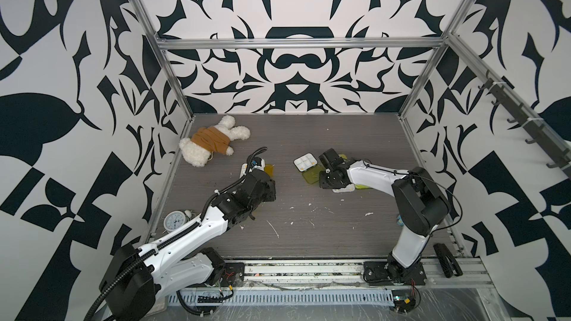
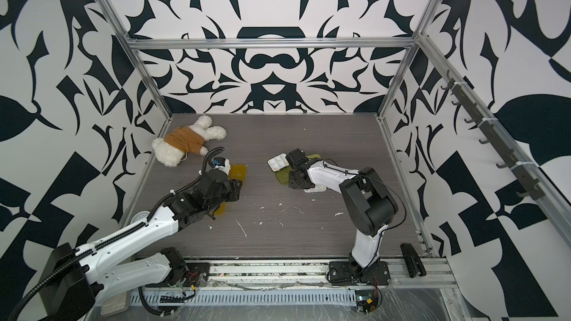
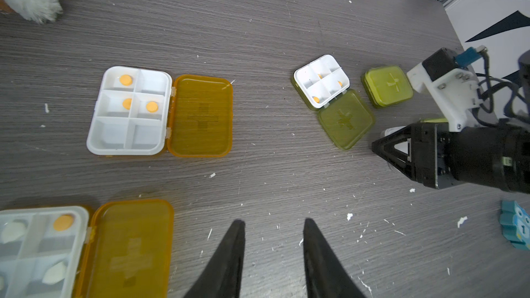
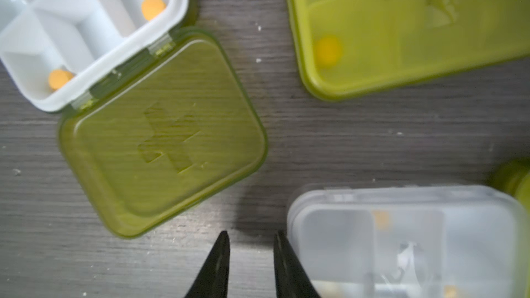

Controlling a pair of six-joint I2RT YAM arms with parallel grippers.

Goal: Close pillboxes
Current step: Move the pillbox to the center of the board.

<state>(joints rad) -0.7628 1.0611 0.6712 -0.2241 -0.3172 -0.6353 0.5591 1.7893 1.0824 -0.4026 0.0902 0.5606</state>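
Right gripper (image 4: 252, 236): tapered black fingers a bit apart, empty, tip just beside closed frosted clear pillbox (image 4: 401, 239); green pillbox (image 4: 160, 139) lies open, glossy lid flat w/ embossed cross; left gripper (image 3: 274, 225) apart, empty, over bare grained tabletop (image 3: 286, 38); open amber pillbox (image 3: 129, 247) just beside.

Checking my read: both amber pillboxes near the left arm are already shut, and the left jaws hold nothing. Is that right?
Not quite. The amber pillbox with three orange pills and the second amber pillbox are both open, their lids folded flat beside the white trays, as the left wrist view shows. The left jaws do hold nothing.
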